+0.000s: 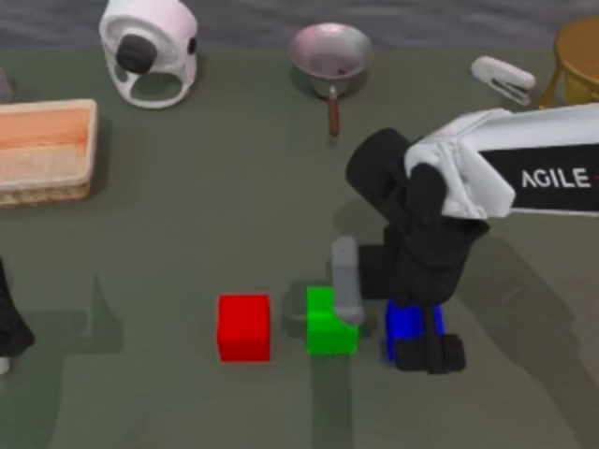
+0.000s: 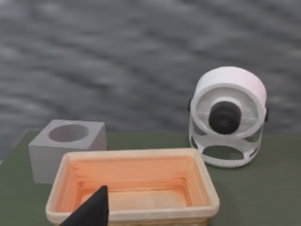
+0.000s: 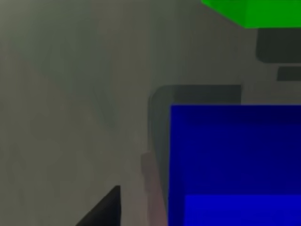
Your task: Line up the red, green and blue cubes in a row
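Right gripper [image 1: 418, 339] straddles the blue cube [image 1: 408, 322] from above, finger state indeterminate — the cube sits just right of the green cube [image 1: 329, 321], in line with the red cube [image 1: 243, 326]; left arm parked.

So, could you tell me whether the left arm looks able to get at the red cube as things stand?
Probably yes: the red cube stands apart from the green cube, its left side open, and the right gripper is busy over at the blue cube.
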